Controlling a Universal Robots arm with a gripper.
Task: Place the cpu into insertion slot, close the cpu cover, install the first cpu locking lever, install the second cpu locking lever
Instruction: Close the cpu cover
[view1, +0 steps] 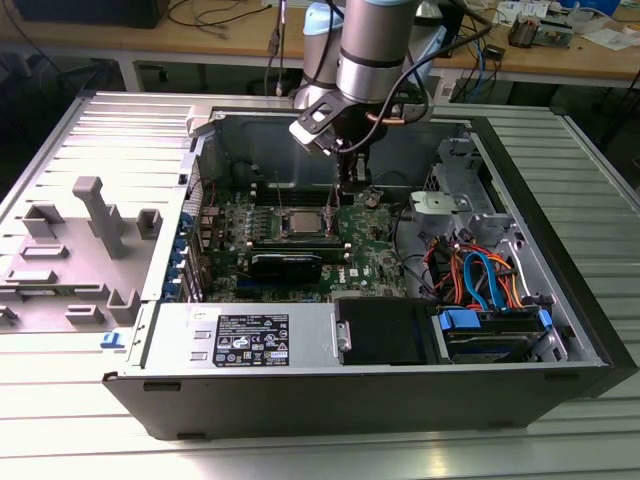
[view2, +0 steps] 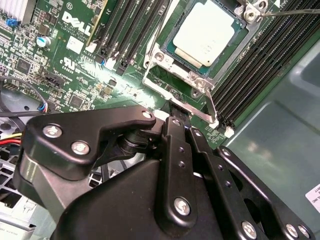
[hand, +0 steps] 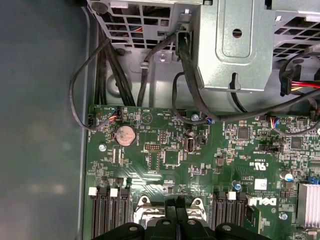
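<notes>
Ribbed metal bench (view1: 600, 200), open PC case (view1: 300, 390) lying flat on it, UR arm reaching down inside. Status as I read it: cpu (view2: 205, 32) is seated in the insertion slot (view2: 156, 75), mid-motherboard (hand: 200, 165) between two banks of memory slots (view2: 132, 27), so step one looks done. cpu cover (view2: 231, 52) still stands open on the drive-cage side, silver top of the chip uncovered, so step two isn't done. Cover, then levers, are what's left, I'd say. The far lever (view2: 292, 12) runs out over the memory slots rather than lying along the frame, and the near lever (view2: 210, 106) angles off the socket corner toward the claw. Neither looks latched, though I can't see the hooks. Gripper (view2: 176, 111) is down at the socket edge that faces the drive cage (hand: 235, 45) end of the case. Its fingers are drawn together with barely a sliver between them, tips at the raised cover's free edge. Can't tell whether they pinch it or just touch it. Looks like work on closing the cpu cover. Count: one cpu, one slot, one cover, two levers, one gripper, two memory banks, one coin cell (hand: 124, 134) near the board's drive-cage edge, one silver finned heatsink past the memory slots, one power supply (view1: 245, 335) along the case's front wall.
</notes>
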